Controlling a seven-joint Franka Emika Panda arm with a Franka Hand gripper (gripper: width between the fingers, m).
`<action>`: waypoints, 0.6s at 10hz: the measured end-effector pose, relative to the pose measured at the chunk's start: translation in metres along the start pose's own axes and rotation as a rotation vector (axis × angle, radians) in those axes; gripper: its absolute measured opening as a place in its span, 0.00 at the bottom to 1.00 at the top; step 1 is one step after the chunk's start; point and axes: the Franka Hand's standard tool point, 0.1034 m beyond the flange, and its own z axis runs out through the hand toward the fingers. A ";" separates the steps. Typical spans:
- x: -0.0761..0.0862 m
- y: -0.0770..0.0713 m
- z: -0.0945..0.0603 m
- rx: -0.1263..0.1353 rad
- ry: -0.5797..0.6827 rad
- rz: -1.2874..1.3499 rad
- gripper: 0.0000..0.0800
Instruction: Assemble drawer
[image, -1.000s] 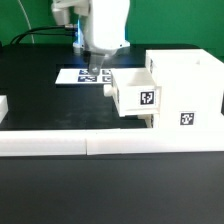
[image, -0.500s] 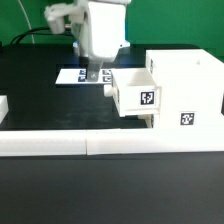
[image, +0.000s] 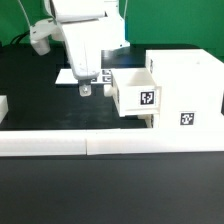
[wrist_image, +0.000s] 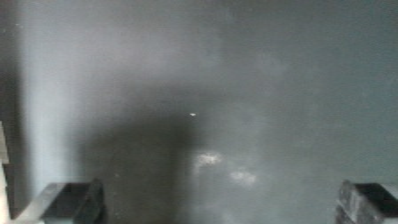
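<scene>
**Empty jaws above the dark counter, one tray partway in the box**

Jaws (image: 87, 88) wide apart, holding nothing. Seen in the wrist view as two dark tips at the far edges, with only bare dark counter (wrist_image: 196, 110) between them. Hanging low over the counter, just beside the small white plastic tray with a black-and-white square marker (image: 139, 95), on the exterior view's left of it. Not touching it.

Small tray sticking out of the tall white plastic box housing (image: 190, 95), partway in, open top up. Box standing on the exterior view's right, with its own square marker on the front. Flat white marker board (image: 68, 76) lying behind the jaws, mostly hidden by the white robot arm (image: 82, 40). Long low white wall (image: 110, 144) running along the near edge of the counter. Second tray not clearly in view; only a bit of something white at the exterior view's far left edge, too little to name.

Probably still some pushing left to get the tray all the way in.

Things that could go wrong from here:
- Bumping the tray from the side and twisting it, so it jams in the box.
- Pushing too hard and sliding the whole box along the counter.
- Coming down too low and scraping the counter.
- Pushing on one corner only, so the tray goes in crooked.
</scene>
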 end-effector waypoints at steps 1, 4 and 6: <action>0.009 0.002 0.001 0.002 0.002 0.018 0.81; 0.036 0.008 0.003 0.003 0.009 0.080 0.81; 0.051 0.012 0.003 0.002 0.013 0.091 0.81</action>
